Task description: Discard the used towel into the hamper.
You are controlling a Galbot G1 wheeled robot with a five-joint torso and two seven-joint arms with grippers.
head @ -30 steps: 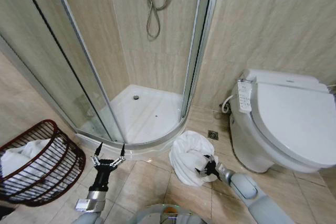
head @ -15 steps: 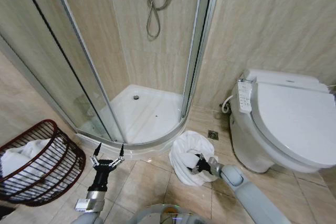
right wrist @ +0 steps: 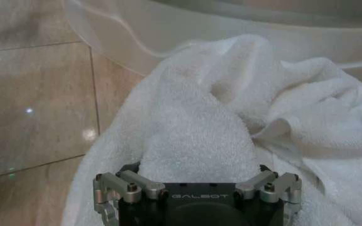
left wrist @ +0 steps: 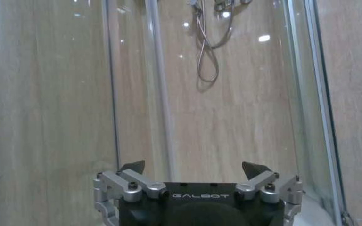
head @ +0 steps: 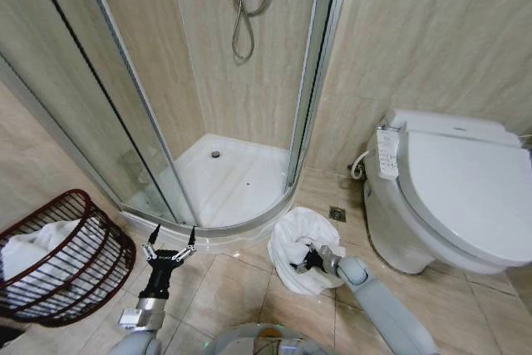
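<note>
A bathroom floor, mid-cleanup: the used towel [head: 301,247] lies in a white heap on the tiles between the shower tray [head: 223,184] and the toilet [head: 453,197]. The right gripper [head: 305,260] is buried in the heap's near side, a ridge of cloth rising between its jaws and filling the gap (they have not clamped yet). The left gripper [head: 171,238] hangs idle above the floor, jaws spread wide and empty. The hamper [head: 71,268] stands well apart on the robot's left, beyond that idle arm, already holding white cloth; so the towel's carry must cross leftward.
</note>
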